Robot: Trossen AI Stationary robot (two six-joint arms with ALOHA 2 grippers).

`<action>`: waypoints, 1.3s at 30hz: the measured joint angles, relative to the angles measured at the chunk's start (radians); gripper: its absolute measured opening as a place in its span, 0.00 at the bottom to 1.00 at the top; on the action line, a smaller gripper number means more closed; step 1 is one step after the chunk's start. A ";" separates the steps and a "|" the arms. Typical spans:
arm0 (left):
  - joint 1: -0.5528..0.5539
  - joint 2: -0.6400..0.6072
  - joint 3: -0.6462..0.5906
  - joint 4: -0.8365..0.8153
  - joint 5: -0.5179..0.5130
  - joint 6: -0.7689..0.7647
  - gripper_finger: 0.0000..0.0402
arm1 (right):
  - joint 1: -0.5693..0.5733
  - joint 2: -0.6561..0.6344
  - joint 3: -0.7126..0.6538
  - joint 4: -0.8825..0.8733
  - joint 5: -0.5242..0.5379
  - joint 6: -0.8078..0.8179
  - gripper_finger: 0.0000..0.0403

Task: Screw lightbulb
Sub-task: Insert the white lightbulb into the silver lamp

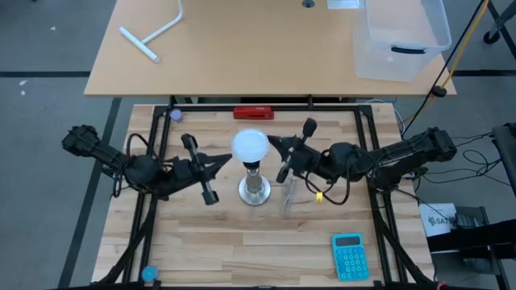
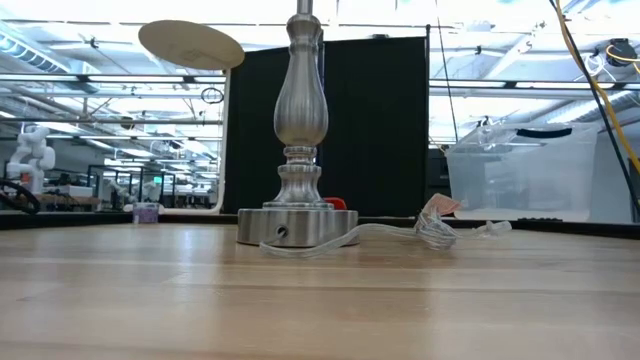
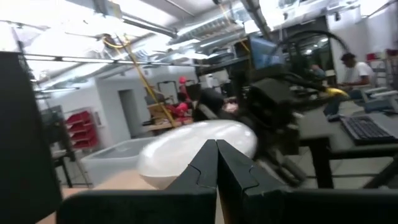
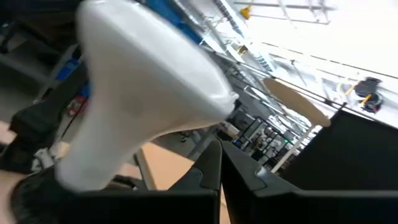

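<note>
With the lightbulb [image 1: 250, 145] sitting atop the lamp stand [image 1: 254, 190] at mid-table and both the left gripper [image 1: 223, 160] and the right gripper [image 1: 275, 144] pinched shut and empty either side of it — the sound move, I judge, is opening one wide, gripping the dome squarely and turning gently.

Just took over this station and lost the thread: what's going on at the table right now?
The lightbulb sits on top of the lamp stand in the middle of the wooden table. Neither arm holds it. The left gripper is shut and points at the bulb from one side; the right gripper is shut too and points at it from the other. From above, both fingertips sit close to the bulb's head, but contact cannot be confirmed. A clear cord trails from the stand's base.
</note>
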 joint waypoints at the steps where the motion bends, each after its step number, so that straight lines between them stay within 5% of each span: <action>1: -0.001 0.006 0.000 0.001 0.004 -0.007 0.00 | -0.002 0.000 0.000 0.017 -0.002 -0.007 0.00; 14: 0.038 0.042 0.000 -0.001 0.002 -0.049 0.00 | 0.014 -0.001 0.000 0.065 -0.017 -0.052 0.00; 26: 0.063 0.040 0.000 0.003 -0.184 -0.054 0.00 | 0.073 -0.005 0.000 0.035 -0.044 -0.073 0.00; 39: 0.087 0.040 0.000 0.014 -0.205 -0.054 0.00 | 0.121 0.001 0.000 -0.093 -0.038 -0.039 0.00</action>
